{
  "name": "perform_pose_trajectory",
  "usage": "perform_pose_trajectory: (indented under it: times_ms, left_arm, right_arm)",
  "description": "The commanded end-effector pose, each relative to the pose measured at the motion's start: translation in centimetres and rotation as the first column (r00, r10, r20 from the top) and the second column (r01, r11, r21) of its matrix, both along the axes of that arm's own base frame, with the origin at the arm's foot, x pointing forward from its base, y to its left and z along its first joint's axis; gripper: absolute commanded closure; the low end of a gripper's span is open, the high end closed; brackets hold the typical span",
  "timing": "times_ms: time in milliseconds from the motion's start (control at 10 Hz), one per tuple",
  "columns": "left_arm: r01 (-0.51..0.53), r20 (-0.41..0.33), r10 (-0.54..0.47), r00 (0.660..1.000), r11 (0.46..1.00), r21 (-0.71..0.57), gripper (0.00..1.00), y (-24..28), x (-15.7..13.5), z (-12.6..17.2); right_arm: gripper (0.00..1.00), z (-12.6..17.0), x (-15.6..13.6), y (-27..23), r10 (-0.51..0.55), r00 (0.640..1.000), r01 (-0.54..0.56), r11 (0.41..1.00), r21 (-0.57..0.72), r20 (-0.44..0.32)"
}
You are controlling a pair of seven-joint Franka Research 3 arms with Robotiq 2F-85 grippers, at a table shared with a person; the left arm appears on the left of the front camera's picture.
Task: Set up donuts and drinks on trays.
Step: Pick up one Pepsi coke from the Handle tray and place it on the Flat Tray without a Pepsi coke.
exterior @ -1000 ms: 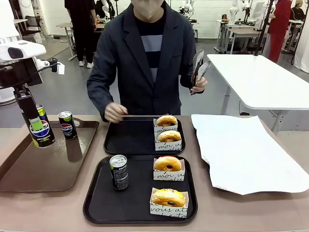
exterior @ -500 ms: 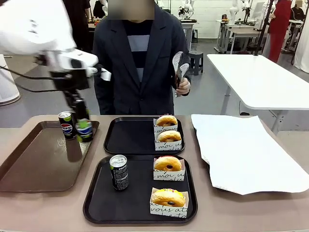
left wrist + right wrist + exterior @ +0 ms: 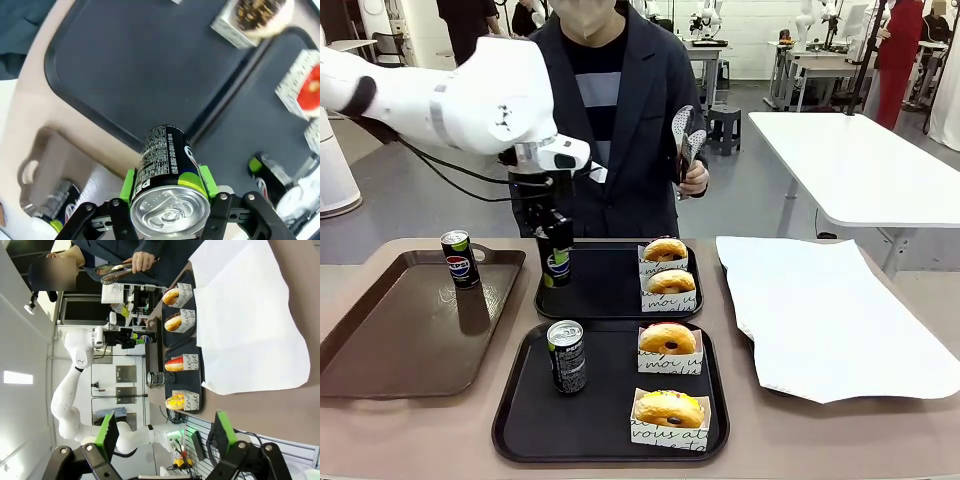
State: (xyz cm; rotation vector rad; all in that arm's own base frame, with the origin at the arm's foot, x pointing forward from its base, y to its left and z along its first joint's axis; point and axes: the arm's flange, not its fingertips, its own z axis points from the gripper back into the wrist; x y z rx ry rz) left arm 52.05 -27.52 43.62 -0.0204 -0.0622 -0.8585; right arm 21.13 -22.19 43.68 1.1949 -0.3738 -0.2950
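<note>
My left gripper (image 3: 556, 248) is shut on a black Pepsi can (image 3: 557, 264), held upright just above the left part of the far black tray (image 3: 600, 300). In the left wrist view the can (image 3: 167, 170) sits between the green pads (image 3: 131, 181) over that tray (image 3: 150, 65). Two sleeved glazed donuts (image 3: 666, 250) (image 3: 671, 282) stand on that tray's right side. The near black tray (image 3: 590, 420) holds one can (image 3: 567, 356) and two sleeved donuts (image 3: 668, 339) (image 3: 669, 409). My right gripper (image 3: 165, 440) is open, high and far from the table.
A long brown tray (image 3: 390, 350) at the left holds one more can (image 3: 459, 259). White paper (image 3: 830, 310) covers the table's right side. The person stands behind the far tray, holding tongs (image 3: 685, 135) at chest height.
My left arm carried the can rightward from over the brown tray to over the far black tray. The person's hand left that tray's far edge.
</note>
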Motion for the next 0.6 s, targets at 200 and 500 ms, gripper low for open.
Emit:
perform_pose_trajectory:
  times_ms: [200, 500]
  left_arm:
    - [-0.053, 0.042, 0.052, 0.998, 0.998, 0.026, 0.41, -1.9, 3.3, -2.6]
    - [-0.048, 0.031, 0.048, 0.998, 0.999, -0.01, 0.41, -2.2, 4.0, -4.4]
  right_arm:
    - [0.0, 0.0, 0.1, 0.0, 0.004, 1.0, -0.004, 1.0, 0.009, 0.018]
    - [0.0, 0.0, 0.1, 0.0, 0.004, 1.0, -0.004, 1.0, 0.009, 0.018]
